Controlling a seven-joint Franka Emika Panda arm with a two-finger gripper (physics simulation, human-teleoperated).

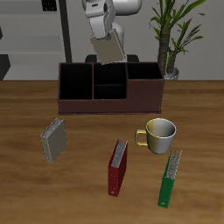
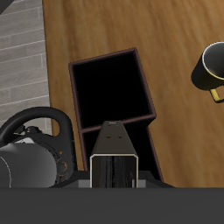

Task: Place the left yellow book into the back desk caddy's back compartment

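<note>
My claw [image 1: 107, 39] is clamped on the left yellow book [image 1: 108, 50], gripping it by its upper end so the book hangs down, slightly tilted, above the back desk caddy [image 1: 110, 104]. In the exterior view the book's lower edge sits just over the caddy's rear wall, roughly above the middle section, with clear air between book and box. In the wrist view I look straight down the book [image 2: 115, 156]: its pale page edges and grey-tan cover run away from the camera, and the black interior of the caddy [image 2: 112, 92] lies beneath it.

The caddy stands near the back edge of the surface [image 1: 26, 184], a long maroon-brown box with black cells. The back compartment [image 1: 110, 71] is the small cell at the rear of the split middle, and it holds nothing that I can see.

Nearer the front edge of the surface, well apart from the caddy, another grey-tan book [image 1: 54, 139] stands tilted. A dark red book [image 1: 117, 166] and a green book [image 1: 170, 178] sit close to the front edge, and a mug [image 1: 159, 136] with a yellowish handle stands between them, slightly farther back. A potted plant [image 1: 171, 39] rises behind the caddy's end.
</note>
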